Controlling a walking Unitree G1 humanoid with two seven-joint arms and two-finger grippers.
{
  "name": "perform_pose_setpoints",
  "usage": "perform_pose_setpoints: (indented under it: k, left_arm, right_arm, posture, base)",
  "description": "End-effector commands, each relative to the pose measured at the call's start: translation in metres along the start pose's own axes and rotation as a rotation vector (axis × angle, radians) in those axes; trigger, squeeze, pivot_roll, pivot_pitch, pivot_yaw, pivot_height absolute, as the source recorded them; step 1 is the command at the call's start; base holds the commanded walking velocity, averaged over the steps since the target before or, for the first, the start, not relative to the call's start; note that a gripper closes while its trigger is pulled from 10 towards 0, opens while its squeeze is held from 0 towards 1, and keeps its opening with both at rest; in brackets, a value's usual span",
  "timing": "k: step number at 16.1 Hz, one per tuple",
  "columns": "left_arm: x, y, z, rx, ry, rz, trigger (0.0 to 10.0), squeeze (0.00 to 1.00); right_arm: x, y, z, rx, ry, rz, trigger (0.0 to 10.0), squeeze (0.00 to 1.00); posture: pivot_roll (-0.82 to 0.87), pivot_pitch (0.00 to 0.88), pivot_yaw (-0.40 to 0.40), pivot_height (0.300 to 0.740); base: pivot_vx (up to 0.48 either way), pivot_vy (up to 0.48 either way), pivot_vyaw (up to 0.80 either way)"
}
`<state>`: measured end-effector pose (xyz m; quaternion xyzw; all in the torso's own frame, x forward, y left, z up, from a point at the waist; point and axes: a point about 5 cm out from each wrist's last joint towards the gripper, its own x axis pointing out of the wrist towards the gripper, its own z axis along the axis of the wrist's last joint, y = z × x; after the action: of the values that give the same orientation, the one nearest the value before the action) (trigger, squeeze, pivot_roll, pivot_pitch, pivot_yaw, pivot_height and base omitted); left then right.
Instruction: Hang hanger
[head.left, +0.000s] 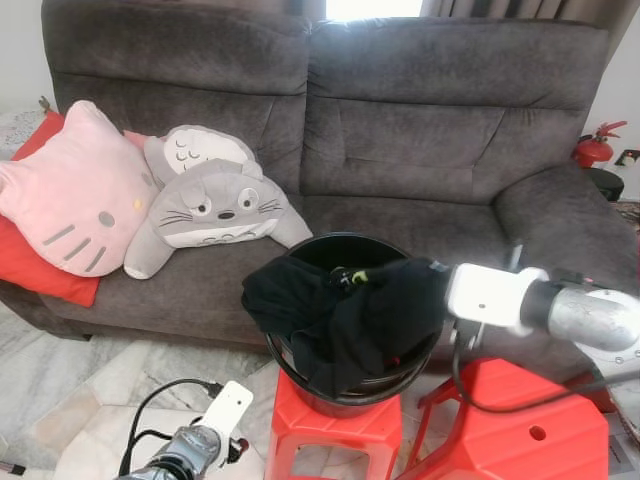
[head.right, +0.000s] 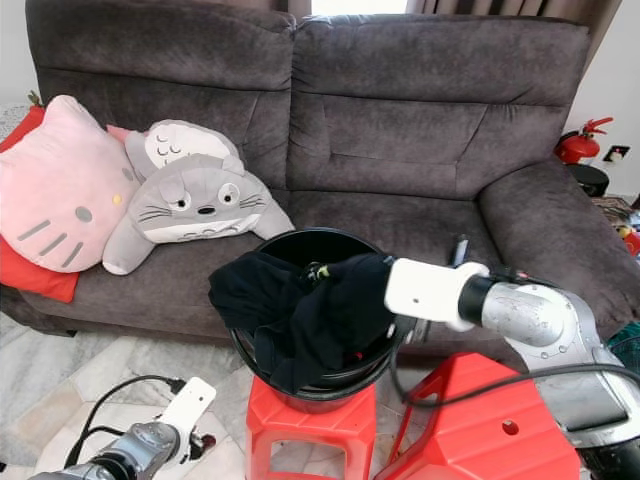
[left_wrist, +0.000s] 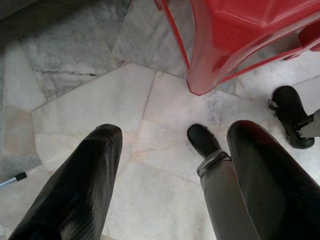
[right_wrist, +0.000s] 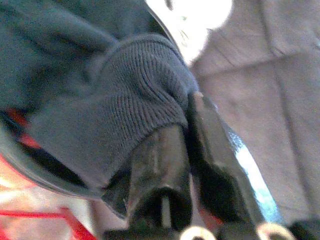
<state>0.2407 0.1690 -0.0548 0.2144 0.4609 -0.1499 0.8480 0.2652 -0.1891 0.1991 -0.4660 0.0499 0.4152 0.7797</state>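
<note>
The right gripper (right_wrist: 187, 112) is at the right rim of the black bucket (head.left: 345, 250), its fingers pressed together on a dark knitted cloth (head.left: 345, 310). This cloth hangs over the rim of the bucket, which stands on a red stool (head.left: 335, 425) before the grey sofa (head.left: 400, 130). I cannot make out a hanger. The left gripper (left_wrist: 170, 150) hangs low over the marble floor (left_wrist: 100, 100), fingers spread apart
</note>
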Motion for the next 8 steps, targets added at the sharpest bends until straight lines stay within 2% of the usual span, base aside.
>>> perform_pose_setpoints:
  k: [1, 2, 4, 8]
  left_arm:
    - [0.0, 0.001, -0.003, 0.011, 0.02, 0.005, 10.0, 0.0]
    - [0.0, 0.001, -0.003, 0.009, 0.02, 0.005, 10.0, 0.0]
    - [0.0, 0.001, -0.003, 0.009, 0.019, 0.005, 10.0, 0.0]
    - [0.0, 0.001, -0.002, 0.009, 0.018, 0.003, 10.0, 0.0]
  right_arm:
    - [0.002, 0.01, 0.015, 0.005, -0.077, 0.099, 0.0, 0.0]
    - [0.007, 0.025, 0.025, 0.021, -0.124, 0.202, 0.0, 0.0]
    - [0.013, 0.038, 0.033, 0.02, -0.158, 0.288, 0.0, 0.0]
    - [0.013, 0.054, 0.021, 0.026, -0.083, 0.409, 0.0, 0.0]
  posture:
    - [-0.22, 0.0, -0.032, 0.74]
    - [-0.22, 0.0, -0.032, 0.74]
    - [-0.21, 0.0, -0.034, 0.74]
    - [-0.21, 0.0, -0.038, 0.74]
  base:
    - [0.0, 0.0, 0.0]
    - [0.0, 0.0, 0.0]
    - [0.0, 0.0, 0.0]
    - [0.0, 0.0, 0.0]
